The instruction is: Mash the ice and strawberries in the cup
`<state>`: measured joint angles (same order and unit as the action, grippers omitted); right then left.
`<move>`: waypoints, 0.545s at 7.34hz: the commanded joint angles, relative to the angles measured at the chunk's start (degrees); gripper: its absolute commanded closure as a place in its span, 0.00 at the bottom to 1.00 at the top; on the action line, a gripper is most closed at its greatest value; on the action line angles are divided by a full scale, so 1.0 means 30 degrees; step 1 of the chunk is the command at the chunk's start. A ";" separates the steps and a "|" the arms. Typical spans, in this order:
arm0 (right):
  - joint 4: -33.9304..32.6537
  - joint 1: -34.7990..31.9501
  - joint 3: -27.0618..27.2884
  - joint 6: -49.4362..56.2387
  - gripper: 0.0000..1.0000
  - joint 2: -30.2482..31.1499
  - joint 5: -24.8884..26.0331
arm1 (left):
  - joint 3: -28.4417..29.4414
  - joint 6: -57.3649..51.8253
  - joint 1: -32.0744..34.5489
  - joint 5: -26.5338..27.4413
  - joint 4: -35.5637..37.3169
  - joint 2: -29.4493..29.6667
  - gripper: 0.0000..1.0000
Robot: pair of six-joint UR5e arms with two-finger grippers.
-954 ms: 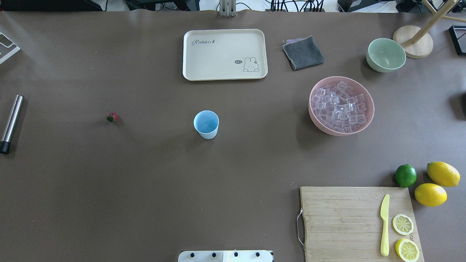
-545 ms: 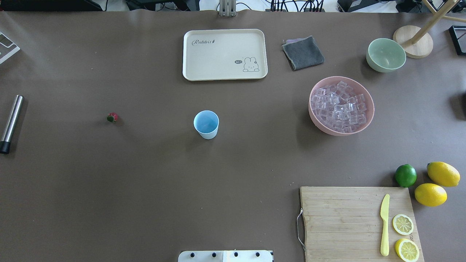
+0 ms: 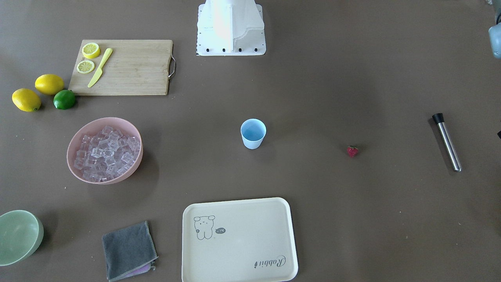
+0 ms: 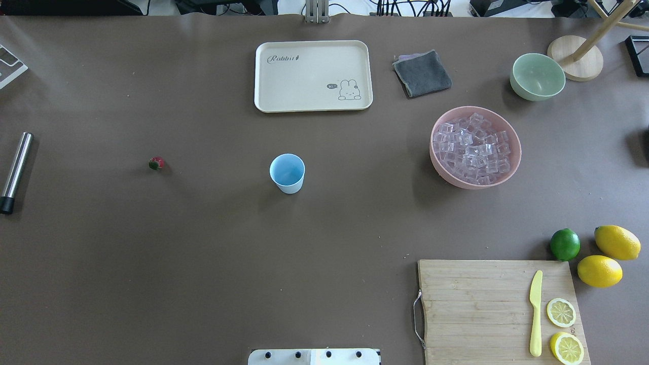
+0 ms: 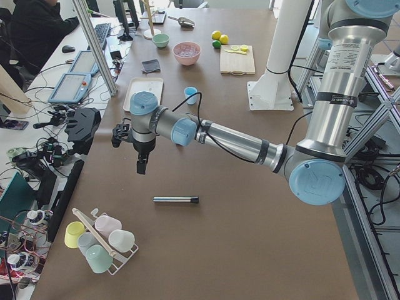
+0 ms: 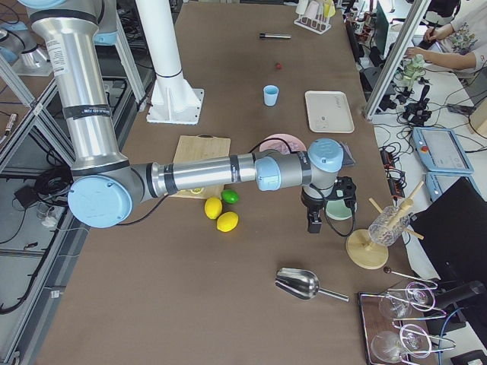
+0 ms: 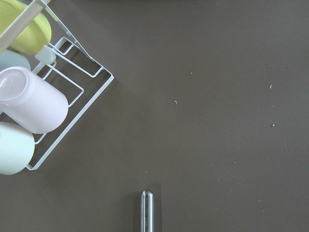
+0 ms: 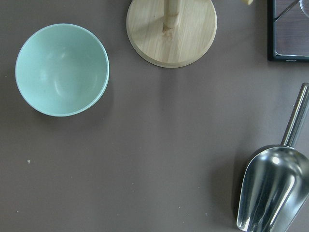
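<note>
Light-blue cup (image 4: 287,173) upright at the centre of the overhead frame, inside bare: no ice, no fruit in it. Strawberry (image 4: 156,163) alone on the brown table (image 4: 203,263), well to the left of the cup at the same height in the frame, no arm anywhere near. Ice (image 4: 474,148) heaped in the pink bowl (image 4: 434,161) right of centre, well apart from the cup, with no cube outside the bowl. Steel muddler (image 4: 15,172) flat at the far left edge, black tip toward the bottom of the frame. Metal scoop (image 8: 268,193) at the lower right of the right wrist view, with the pale green bowl (image 8: 62,70) at upper left and a wooden stand base (image 8: 171,31) at top.

Left gripper (image 5: 142,166) poised over bare table left of centre in the left side view, up-frame of the muddler. Right gripper (image 6: 313,223) poised beside the green bowl, right of centre in the right side view. Cannot tell for either whether wide or narrow, being visible from the side cameras only.

Judged from this layout, nothing done yet. Left to do: strawberry into the cup, ice into the cup, muddler picked up, then the mashing itself.
</note>
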<state>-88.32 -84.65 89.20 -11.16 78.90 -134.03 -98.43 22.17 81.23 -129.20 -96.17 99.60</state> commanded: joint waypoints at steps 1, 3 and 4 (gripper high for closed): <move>0.0200 0.0295 0.0235 -0.0294 0.02 -0.0080 -0.0148 | -0.0535 0.0169 -0.0005 -0.0320 -0.0346 -0.0564 0.02; 0.0201 0.3577 0.2571 -0.4799 0.02 -0.2379 0.0345 | 0.0433 0.0082 -0.0647 -0.0116 -0.0463 -0.0271 0.02; 0.0230 0.5173 0.2728 -0.6633 0.02 -0.3990 0.0959 | 0.0525 0.0139 -0.0650 -0.0087 -0.0551 -0.0242 0.02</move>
<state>-87.74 -75.93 95.43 -22.87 72.48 -133.11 -97.71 22.54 79.67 -129.63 -97.54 98.72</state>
